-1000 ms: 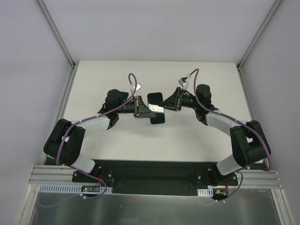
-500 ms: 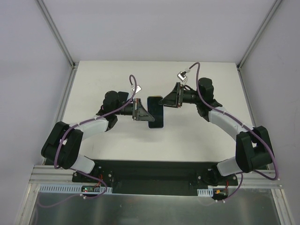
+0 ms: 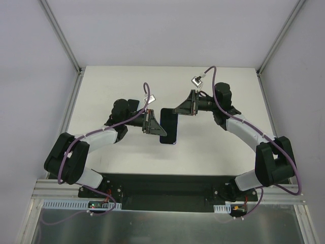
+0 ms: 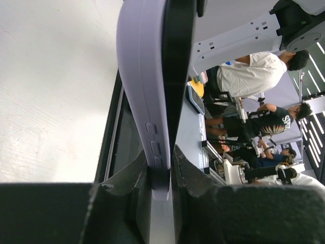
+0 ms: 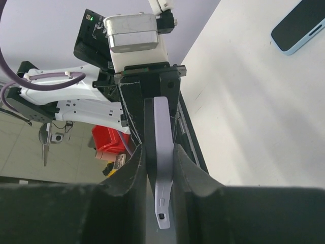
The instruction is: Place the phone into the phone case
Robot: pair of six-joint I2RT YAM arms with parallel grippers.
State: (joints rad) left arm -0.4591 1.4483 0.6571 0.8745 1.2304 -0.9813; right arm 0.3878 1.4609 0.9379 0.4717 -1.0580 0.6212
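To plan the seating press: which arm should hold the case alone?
Right, probably: the left pincer clamps lavender plastic phone case and flat black phone together; the right pincer apparently grips only case.

The right gripper point(image 5: 161, 175) fills the bottom of the frame, its two dark fingers point(image 5: 127, 178) pinched on the lilac phone case point(image 5: 161, 147), which is seen edge-on with a small hole near its lower end. At the case's far end the left gripper point(image 5: 148, 94) clamps it too, with its silver camera box point(image 5: 133, 31) above. A blue-rimmed phone point(image 5: 299, 23) lies flat on the white table point(image 5: 254, 127), well apart from the edge that meets the lilac wall.
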